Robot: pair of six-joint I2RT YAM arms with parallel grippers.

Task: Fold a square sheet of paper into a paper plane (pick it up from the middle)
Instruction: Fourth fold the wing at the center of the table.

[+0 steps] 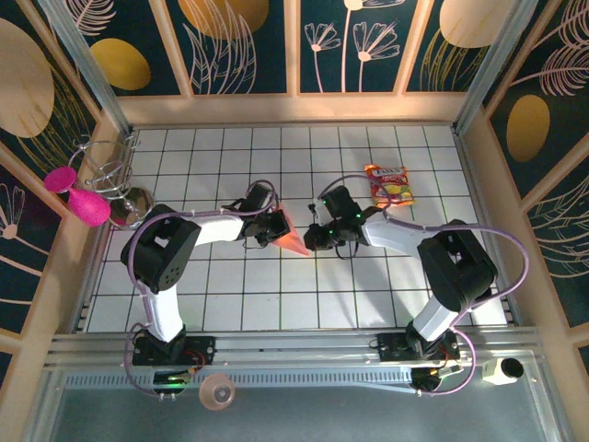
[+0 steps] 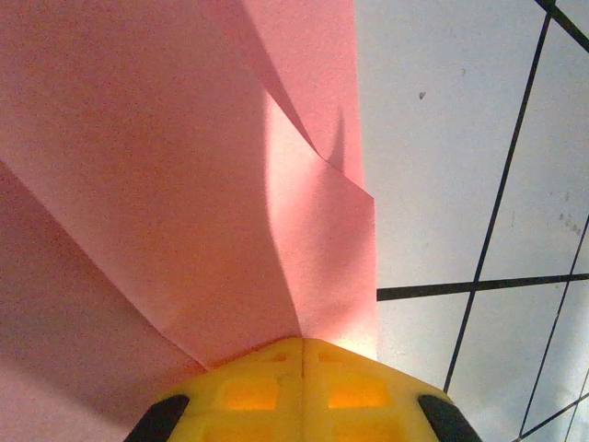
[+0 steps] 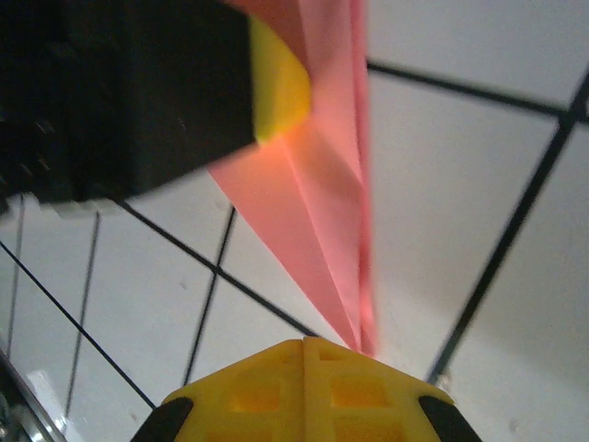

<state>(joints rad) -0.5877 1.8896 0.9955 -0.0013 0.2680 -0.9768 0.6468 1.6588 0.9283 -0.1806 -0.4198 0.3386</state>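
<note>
Paper plane (image 1: 294,237): salmon-pink, folded to a point, near the middle of the tiled table (image 1: 230,295), between both grippers.
Left gripper (image 2: 302,352): clenched on the wide end, probably to anchor the layers.
Right gripper (image 3: 304,346): closed and empty, moving just above the paper near the tip.
Snack packet (image 1: 389,184): toward the far right corner, well apart.

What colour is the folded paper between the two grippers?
The paper is plain salmon pink, clearest in the left wrist view.
</note>
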